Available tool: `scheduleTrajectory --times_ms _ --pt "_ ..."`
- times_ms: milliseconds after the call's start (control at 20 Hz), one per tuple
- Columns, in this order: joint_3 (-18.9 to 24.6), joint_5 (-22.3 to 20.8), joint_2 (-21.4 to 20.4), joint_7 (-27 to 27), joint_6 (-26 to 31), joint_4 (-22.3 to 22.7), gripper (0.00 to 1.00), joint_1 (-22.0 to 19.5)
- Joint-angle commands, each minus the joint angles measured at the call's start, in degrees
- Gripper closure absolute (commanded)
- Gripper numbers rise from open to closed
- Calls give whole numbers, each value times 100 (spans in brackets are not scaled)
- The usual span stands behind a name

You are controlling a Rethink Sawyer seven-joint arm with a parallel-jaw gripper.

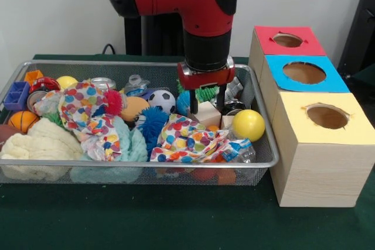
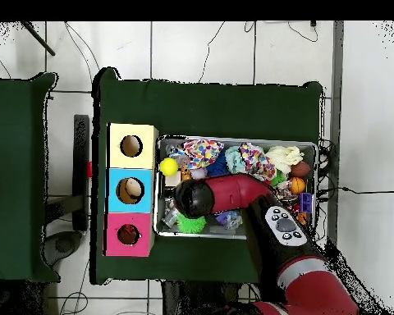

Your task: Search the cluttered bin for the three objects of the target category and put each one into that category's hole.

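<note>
The wire mesh bin (image 1: 140, 164) is full of clutter; it also shows in the overhead view (image 2: 233, 141). My gripper (image 1: 207, 102) hangs in the bin's right part with its fingers (image 1: 193, 102) apart and a pale wooden block (image 1: 208, 113) between them. A green spiky ball (image 1: 206, 92) is right behind it. No striped plush shows. A tan-orange rounded thing (image 1: 133, 108) lies mid-bin; I cannot tell what it is. An orange bit (image 1: 212, 127) peeks from under a spotted cloth. The red-topped box's hole (image 1: 287, 40) is at the far right; it also shows in the overhead view (image 2: 128, 235).
The blue-topped box (image 1: 304, 73) and the yellow-topped box (image 1: 327, 116) stand beside the bin's right rim. A yellow ball (image 1: 248, 125), spotted cloths (image 1: 187, 139), a blue spiky ball (image 1: 153, 122), a soccer ball (image 1: 162, 100) and a cream towel (image 1: 35, 147) fill the bin.
</note>
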Motion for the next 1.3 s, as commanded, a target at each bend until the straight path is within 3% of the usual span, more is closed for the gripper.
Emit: scheduleTrajectory --times_ms 50,200,750,1300 --pt "-340 -72 1027 853 -622 -810 0 91" --pt "-399 -142 1145 647 -606 -814 0 -64" --pt "-351 -358 670 -5 -236 -735 0 -435" --pt "-129 -501 59 -1094 739 -1025 0 -858"
